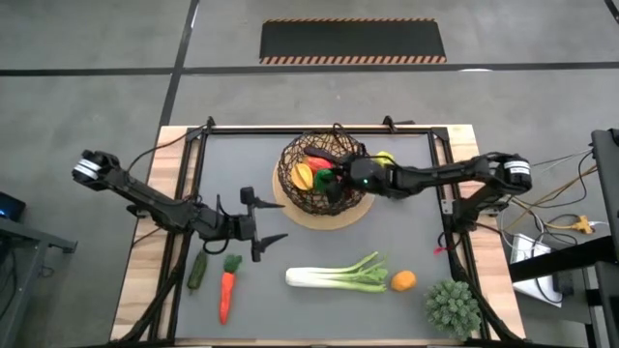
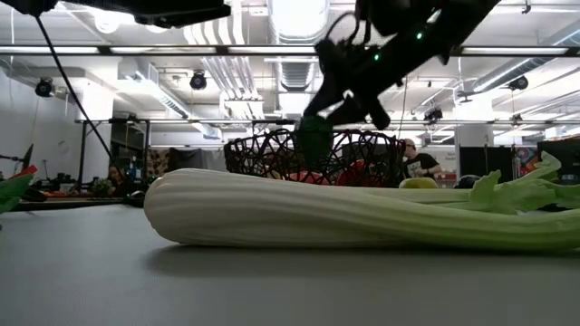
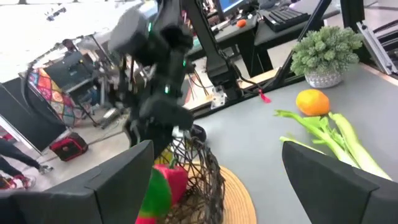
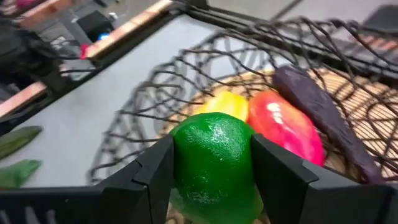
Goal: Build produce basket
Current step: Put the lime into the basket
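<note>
The dark woven basket [image 1: 302,184] stands on its pale wooden disc [image 1: 334,215] at the table's far middle. It holds a yellow pepper [image 4: 227,102], a red pepper [image 4: 286,127] and a dark eggplant [image 4: 314,99]. My right gripper [image 4: 211,180] reaches in from the table's right and is shut on a green pepper [image 4: 214,162] over the basket; it also shows in the low view [image 2: 314,136]. My left gripper [image 1: 263,222] is open and empty, left of the basket. A leek [image 1: 338,277], an orange [image 1: 403,280], a carrot [image 1: 227,290] and a cucumber [image 1: 197,271] lie on the table. My right gripper pinches the green pepper by two opposite sides [image 4: 177,155] between its two fingers. The fingers come slanting down from the table's right. The pepper is lifted clear, over the basket's inside, above the yellow and red peppers.
A spiky green plant [image 1: 453,306] stands at the near right corner. A yellow-green apple [image 1: 384,158] lies by the basket's far right side. A dark frame [image 1: 319,130] runs along the mat's edges. Bare mat lies between the basket and the leek.
</note>
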